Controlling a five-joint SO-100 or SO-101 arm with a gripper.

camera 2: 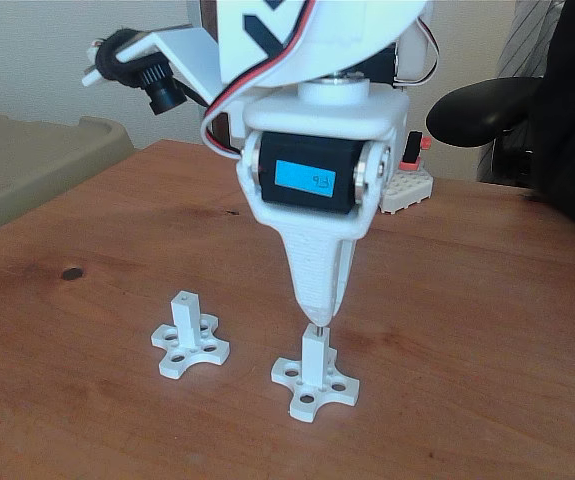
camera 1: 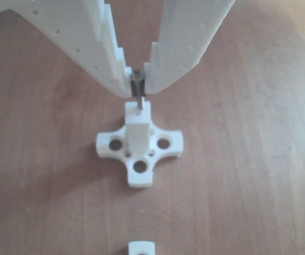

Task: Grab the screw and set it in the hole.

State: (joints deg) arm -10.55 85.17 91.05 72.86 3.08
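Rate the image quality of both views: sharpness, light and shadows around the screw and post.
Other view: soft and slightly blurred overall, washed-out whites on the gripper, so the screw reads as a dark smudge above the post; a faint shadow falls left of the base. Fixed view: sharper, even daylight, mild sheen on the wooden table; the screw is tiny.

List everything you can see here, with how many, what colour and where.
screw: one, silver, upright between the end effector's fingertips, tip at the post top
white post on a cross base: one, directly below the end effector
second post and base: one, white, left in the fixed view
white block: one, bottom edge of the other view
table: one, brown wood
black chair: one, behind the table
end effector: one, white, pointing down
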